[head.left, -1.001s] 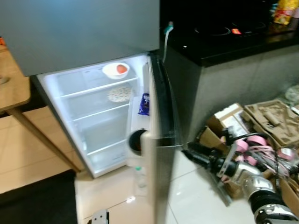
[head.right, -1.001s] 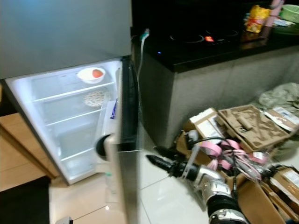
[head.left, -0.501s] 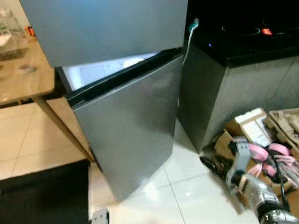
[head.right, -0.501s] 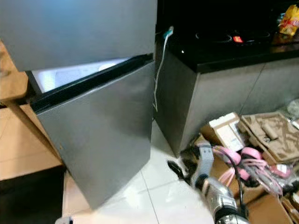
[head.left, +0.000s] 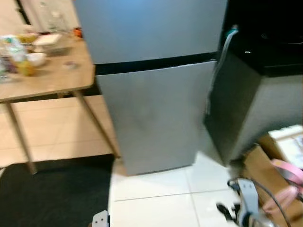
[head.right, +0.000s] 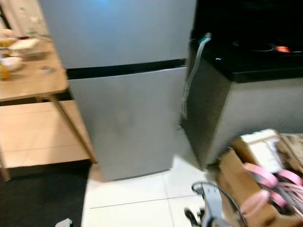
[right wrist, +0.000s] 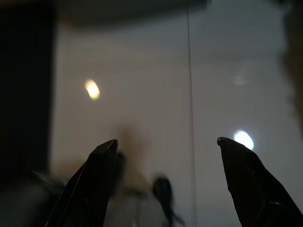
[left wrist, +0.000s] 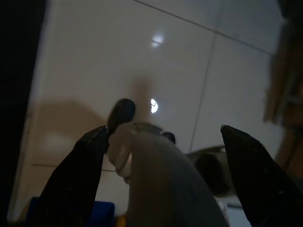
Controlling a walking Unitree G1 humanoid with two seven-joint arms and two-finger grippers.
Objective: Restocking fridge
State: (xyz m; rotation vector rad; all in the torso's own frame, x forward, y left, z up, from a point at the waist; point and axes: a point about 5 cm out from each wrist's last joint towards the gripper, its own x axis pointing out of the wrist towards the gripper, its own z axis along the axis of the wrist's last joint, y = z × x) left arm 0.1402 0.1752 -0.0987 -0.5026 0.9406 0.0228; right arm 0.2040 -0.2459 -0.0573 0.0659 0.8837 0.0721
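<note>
Fridge [head.left: 151, 85] dead ahead at 12 o'clock, both doors shut. The dark seam between upper and lower door [head.right: 128, 68] runs level across the front. Grey steel face, nothing on it that I can make out through the blur.

Wooden table [head.left: 52, 75] sits at 10 o'clock, just beside the fridge's left side, with bowls and small containers [head.left: 35, 47] on top; too blurred to identify each one. Black mat [head.left: 52, 194] on the floor at 8 o'clock, under the table legs' near side.

Dark counter [head.right: 251, 61] at 2 o'clock, close against the fridge's right side, with a red indicator light [head.right: 282, 48] on its black top. A pale cable [head.left: 222, 61] hangs down off the counter corner, between it and the fridge.

Cardboard boxes [head.right: 251, 165] with pink loops [head.right: 265, 182] are piled at 4 o'clock on the white tile floor [head.left: 156, 198].

My right pincer [right wrist: 170, 184] is low at 5 o'clock, near the boxes, well apart from the fridge. Its fingers [right wrist: 94, 179] stand wide apart, with nothing between them, pointing at bare tile. The arm's wrist with its looped cable [head.left: 246, 208] shows at the bottom edge of the head view.

My left pincer [left wrist: 165, 175] hangs at my side over the tile, fingers [left wrist: 80, 170] spread apart, not gripping anything. A pale rounded part [left wrist: 161, 179] sits in the gap, and I can't tell what it is.
</note>
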